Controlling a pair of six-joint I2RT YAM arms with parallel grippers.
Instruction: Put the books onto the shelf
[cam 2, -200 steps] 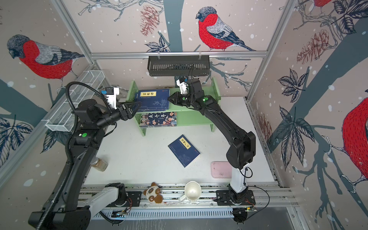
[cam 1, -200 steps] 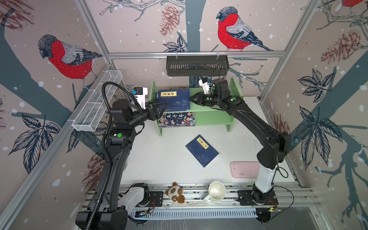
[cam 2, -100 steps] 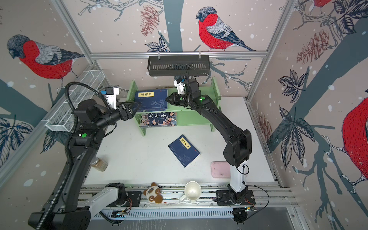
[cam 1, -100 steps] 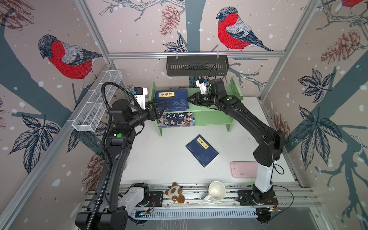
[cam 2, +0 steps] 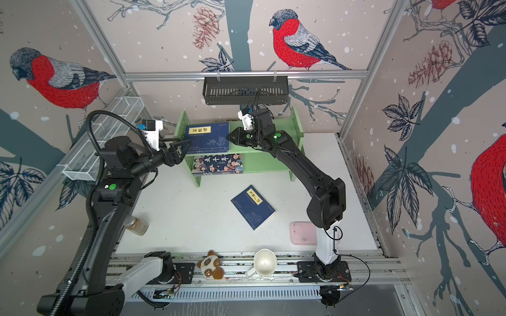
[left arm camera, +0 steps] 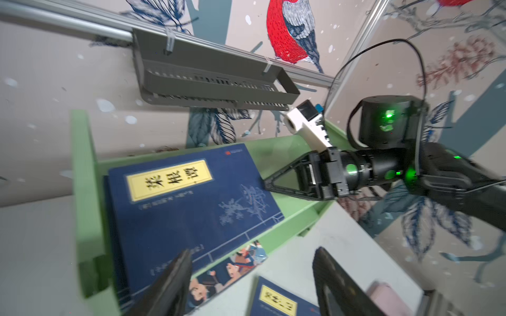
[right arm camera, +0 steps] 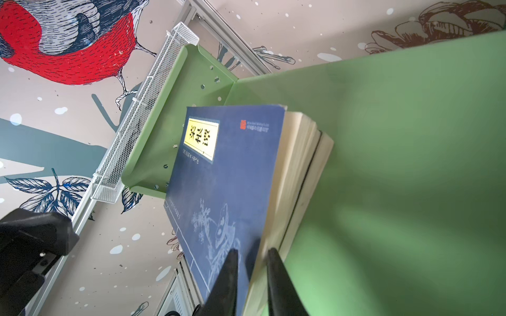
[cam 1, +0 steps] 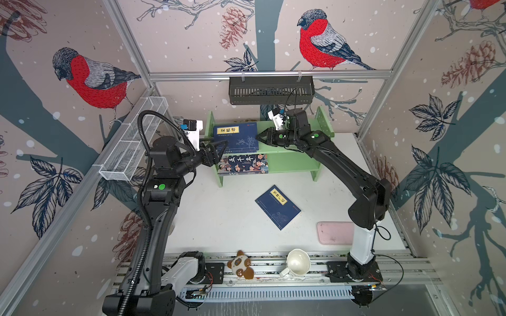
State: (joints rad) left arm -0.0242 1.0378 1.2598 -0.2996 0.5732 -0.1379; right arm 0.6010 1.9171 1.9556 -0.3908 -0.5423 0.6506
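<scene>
Right gripper (cam 1: pixel 258 136) level over the green shelf (cam 1: pixel 290 162) top tier's bare board, narrow jaws at stacked navy books (cam 1: pixel 235 138) fore-edge, pinch unclear, left gripper (cam 1: pixel 221 151) spread wide at the opposite corner, cartoon book (cam 1: pixel 243 164) beneath, 1 loose navy book (cam 1: pixel 278 206) in front of the shelf.

Both top views look down from high over the whole table (cam 1: pixel 219 219). The wrist views sit close, facing the shelf (left arm camera: pixel 85 191) from opposite ends.

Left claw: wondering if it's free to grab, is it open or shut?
Open: the left claw has its fingers wide apart, clamping nothing.
</scene>
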